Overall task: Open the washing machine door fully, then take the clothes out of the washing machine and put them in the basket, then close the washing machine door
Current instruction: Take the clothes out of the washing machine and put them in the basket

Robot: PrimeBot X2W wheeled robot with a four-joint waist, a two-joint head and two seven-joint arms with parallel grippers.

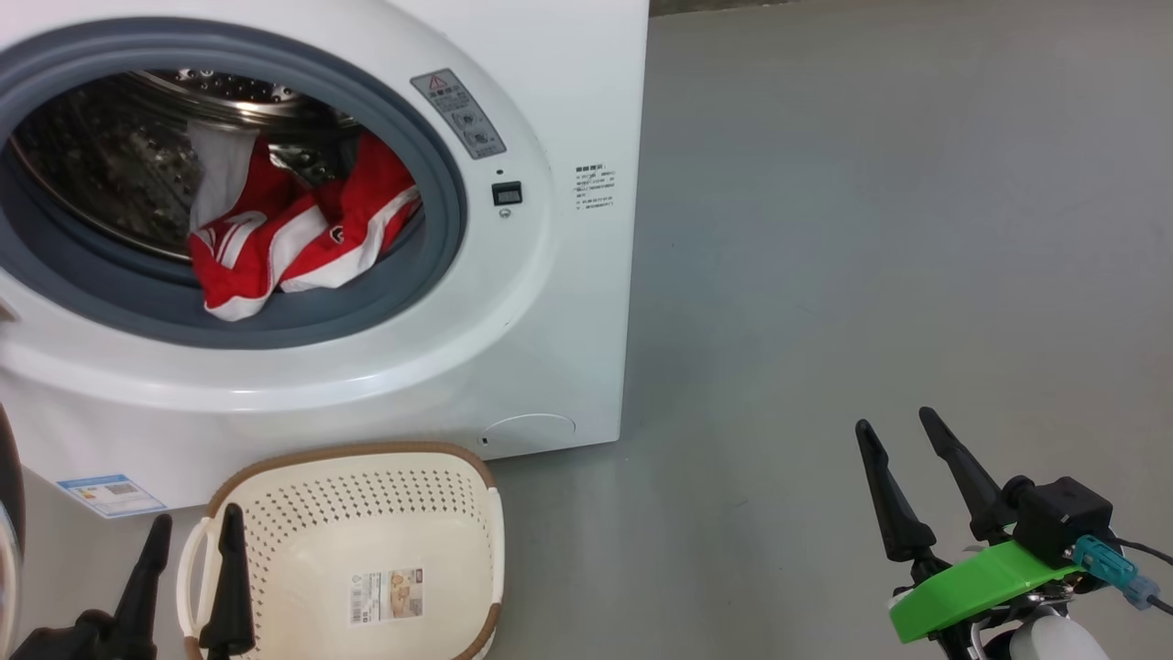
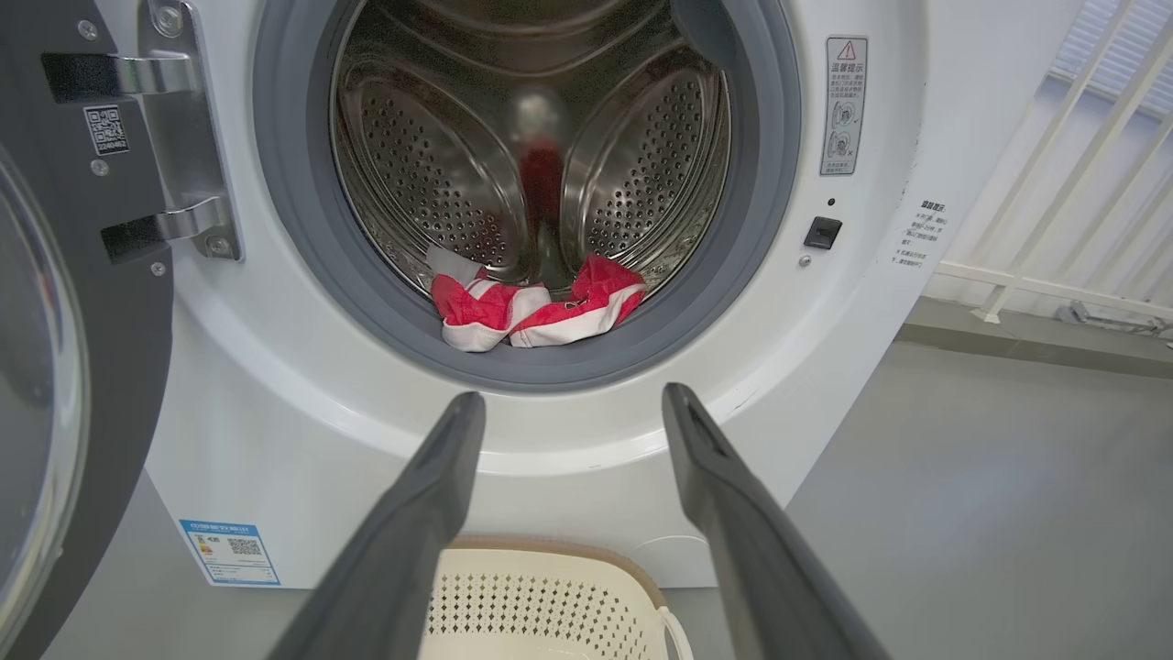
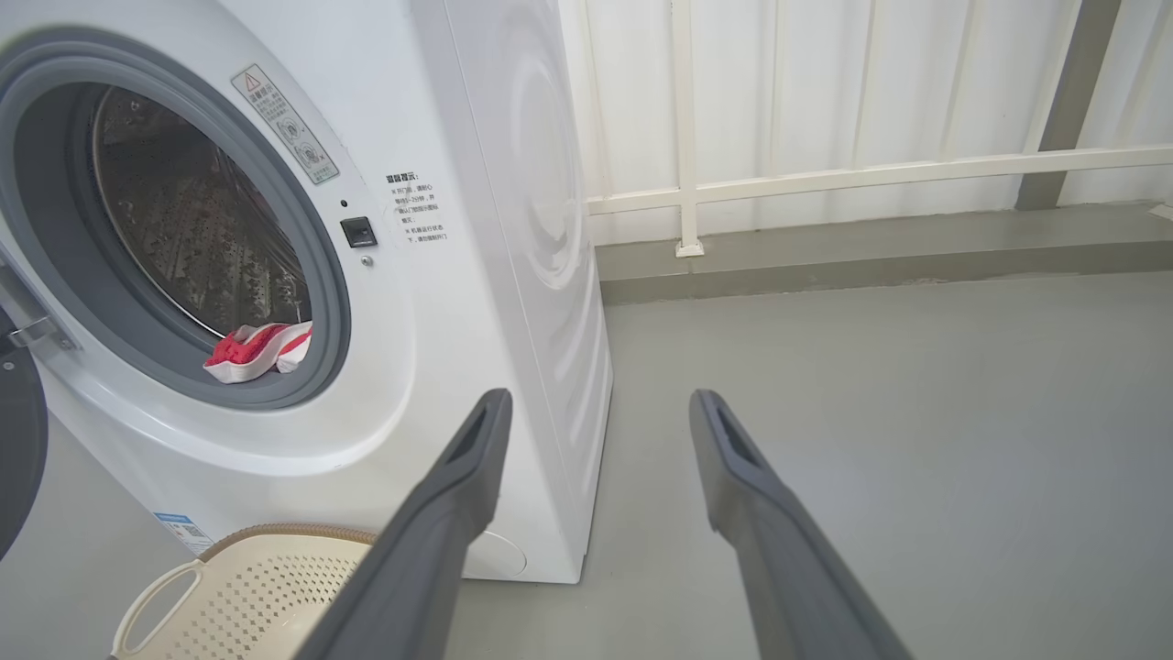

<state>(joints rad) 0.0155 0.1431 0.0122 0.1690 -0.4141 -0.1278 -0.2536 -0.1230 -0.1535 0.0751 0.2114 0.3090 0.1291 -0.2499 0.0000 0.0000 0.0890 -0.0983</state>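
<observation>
Bright, even diffuse light, faint soft shadows on the grey floor [image 1: 871, 229], specular glints on the steel drum [image 2: 431, 156], washing machine [image 3: 531, 275] edges bowed in wrist views, drum rear blurred.

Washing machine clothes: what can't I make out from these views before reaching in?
- Clothes: garment count, bunched together, head view.
- Washing machine door: how far open, cut by left wrist view's left edge.
- Basket: near end cut by head view's bottom edge.
- Warning label: print too small.
</observation>
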